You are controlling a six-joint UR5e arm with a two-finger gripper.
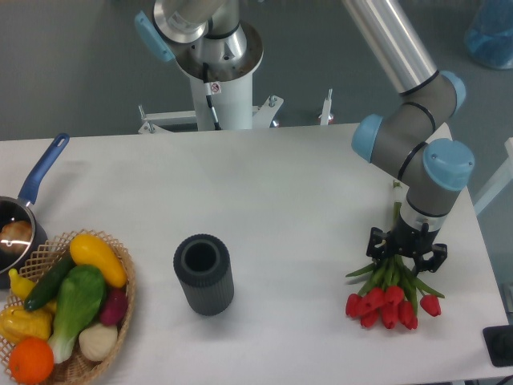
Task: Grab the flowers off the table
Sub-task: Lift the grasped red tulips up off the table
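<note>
**Pincer down over the tulip stems, ready to take the bunch**

Nearest the camera, just below the pincer, lie the red heads of the flowers [390, 297], fanned out on the white worktop [304, 200] close to its front right corner. The green stems and leaves run up from the blooms and pass directly under the pincer [405, 255], which sits low over the bunch with its dark fingers standing either side of the stems. They look spread around the stems rather than pressed onto them, though from this angle it is hard to be sure whether they touch.

The bunch is probably light and soft: thin stems that bend, leaves that slide against each other, petals that would bruise or deform under pressure. The stems are the sensible place to grip, at the gathered part above the blooms, where they lie together and a firm squeeze is least likely to let single stalks slip out. Held there, the heads would likely droop to one side.

Well to the left of the pincer stands a dark ribbed cylinder [203, 274], open at the top. Farther left are a wicker basket [120, 309] of vegetables and a blue-handled saucepan [24, 210].
</note>
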